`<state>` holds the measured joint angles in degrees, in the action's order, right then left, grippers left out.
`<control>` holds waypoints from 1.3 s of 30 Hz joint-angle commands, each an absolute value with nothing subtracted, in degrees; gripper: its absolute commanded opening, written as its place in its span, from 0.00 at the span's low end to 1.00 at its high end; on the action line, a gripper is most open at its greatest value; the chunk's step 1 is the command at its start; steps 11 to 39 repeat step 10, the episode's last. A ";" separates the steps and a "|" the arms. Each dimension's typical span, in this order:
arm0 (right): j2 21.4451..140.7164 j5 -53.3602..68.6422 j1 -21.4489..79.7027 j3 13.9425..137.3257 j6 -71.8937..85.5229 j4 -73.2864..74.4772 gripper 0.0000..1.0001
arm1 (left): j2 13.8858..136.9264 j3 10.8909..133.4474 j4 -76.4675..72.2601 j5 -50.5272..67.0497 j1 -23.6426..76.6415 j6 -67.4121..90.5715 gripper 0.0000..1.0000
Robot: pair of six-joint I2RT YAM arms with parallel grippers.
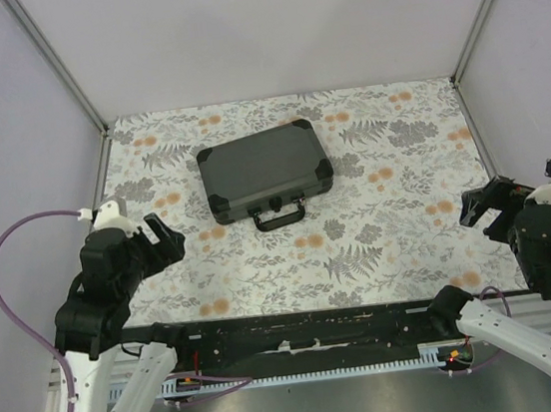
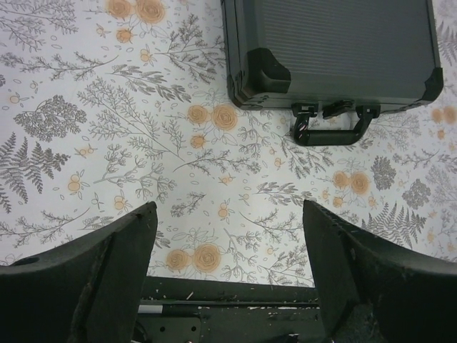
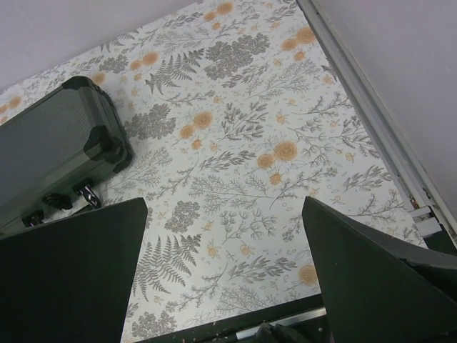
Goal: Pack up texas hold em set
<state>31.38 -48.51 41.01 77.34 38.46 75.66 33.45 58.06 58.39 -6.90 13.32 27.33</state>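
The texas hold em set (image 1: 264, 170) is a black briefcase-style case lying flat and closed on the floral table, handle (image 1: 280, 215) toward the arms. It also shows at the top of the left wrist view as the case (image 2: 335, 46) with its handle (image 2: 334, 133), and at the left of the right wrist view as the case (image 3: 53, 146). My left gripper (image 1: 162, 235) hangs open near the table's front left, apart from the case. My right gripper (image 1: 484, 208) hangs open at the front right. Nothing lies between either pair of fingers.
A floral cloth (image 1: 361, 246) covers the table. Metal frame posts (image 1: 57, 62) and grey walls close in the back and sides. A black rail (image 1: 301, 328) runs along the near edge. A purple cable (image 1: 1, 260) loops by the left arm.
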 commanded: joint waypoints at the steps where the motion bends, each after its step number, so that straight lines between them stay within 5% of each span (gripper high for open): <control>1: 29.71 -51.50 40.96 79.19 36.83 78.40 0.98 | 31.38 60.91 60.29 -8.44 13.36 25.58 0.88; 39: 29.79 -54.04 40.96 78.84 37.35 78.31 0.98 | 32.87 63.54 63.02 -9.05 13.36 24.26 0.91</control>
